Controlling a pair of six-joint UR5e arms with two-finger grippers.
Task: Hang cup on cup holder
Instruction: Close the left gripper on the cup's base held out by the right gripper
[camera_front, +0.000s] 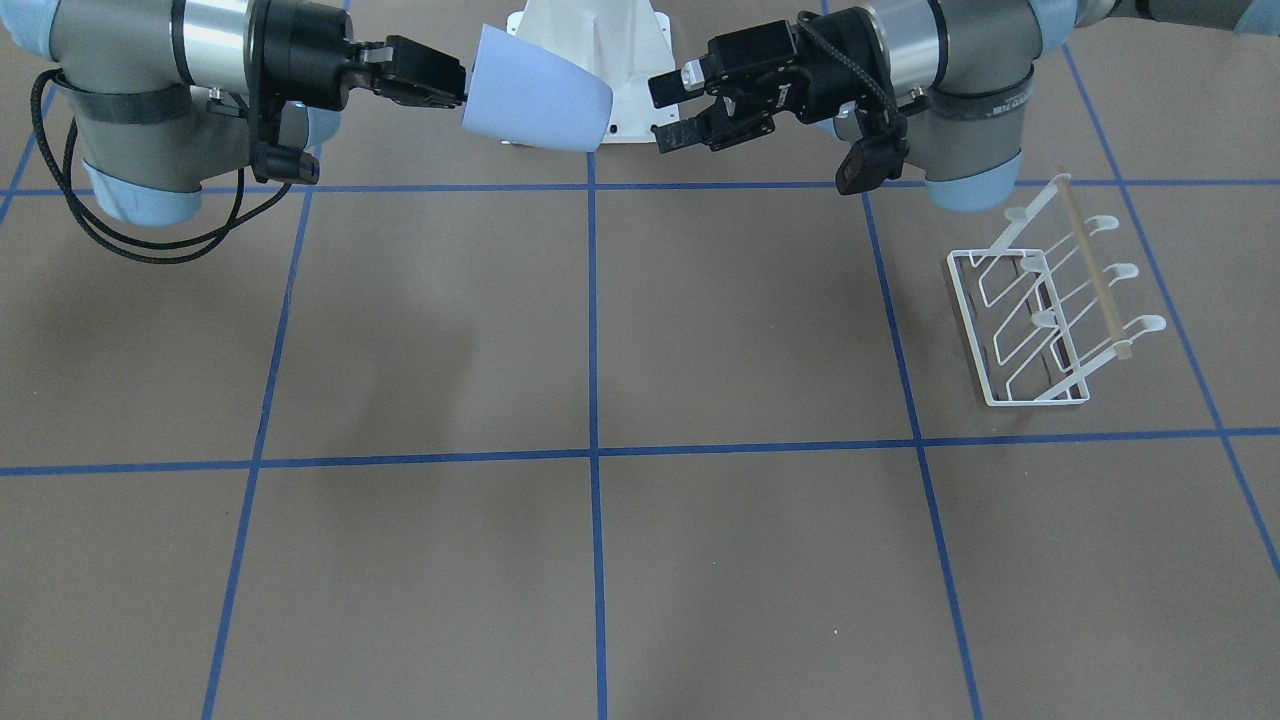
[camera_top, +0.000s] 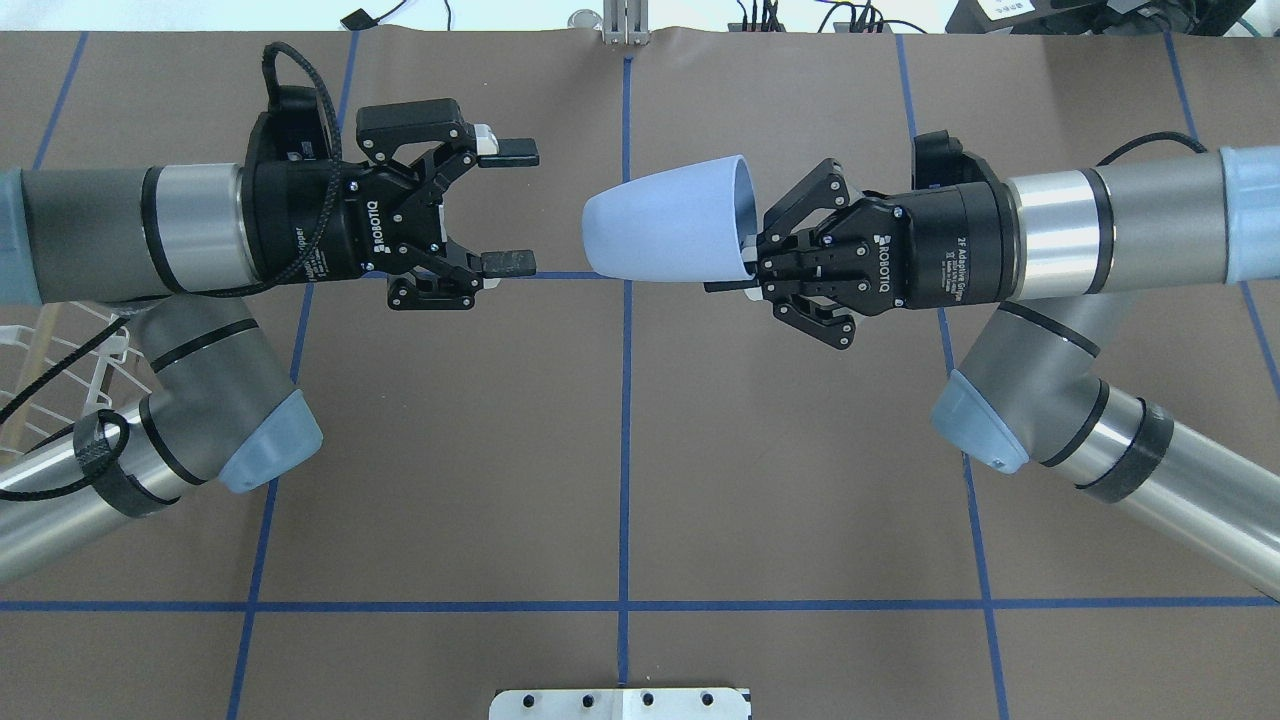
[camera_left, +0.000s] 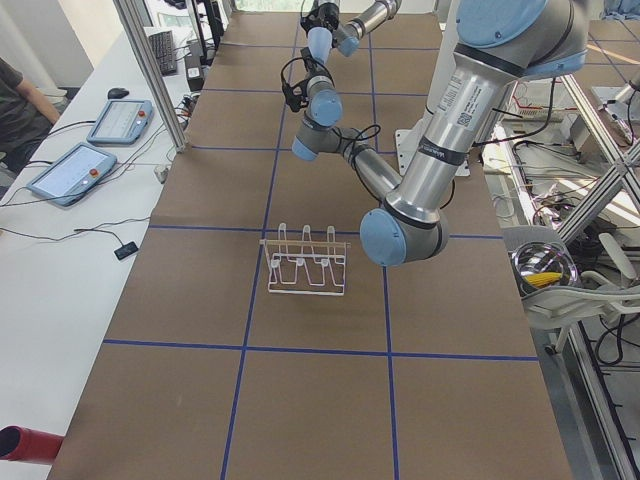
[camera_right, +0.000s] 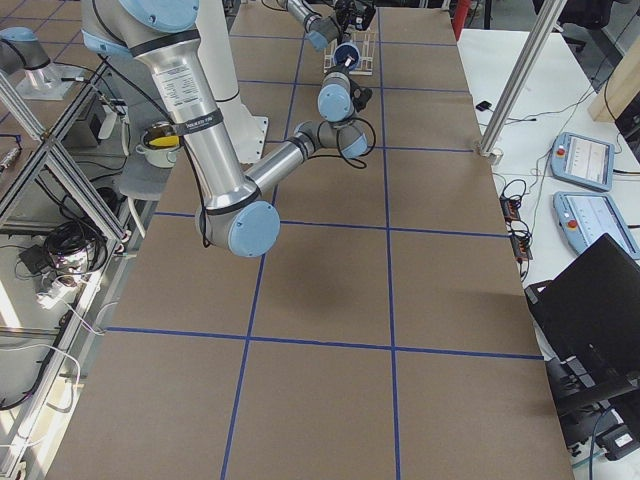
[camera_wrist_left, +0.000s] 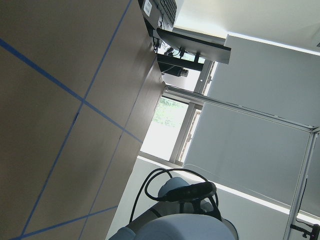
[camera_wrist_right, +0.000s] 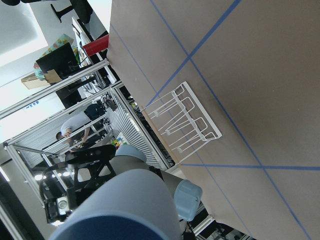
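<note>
The light blue cup is held on its side in the air over the table's middle, with its base towards my left arm. My right gripper is shut on the cup's rim, one finger inside the mouth. It also shows in the front view with the cup. My left gripper is open and empty, facing the cup's base with a small gap; it also shows in the front view. The white wire cup holder stands on the table on my left side, empty. The right wrist view shows it too.
The white robot base pedestal stands behind the cup. The table is brown with blue grid lines. Tablets and a person are at a side bench. A red cylinder lies at the table's near corner in the left view.
</note>
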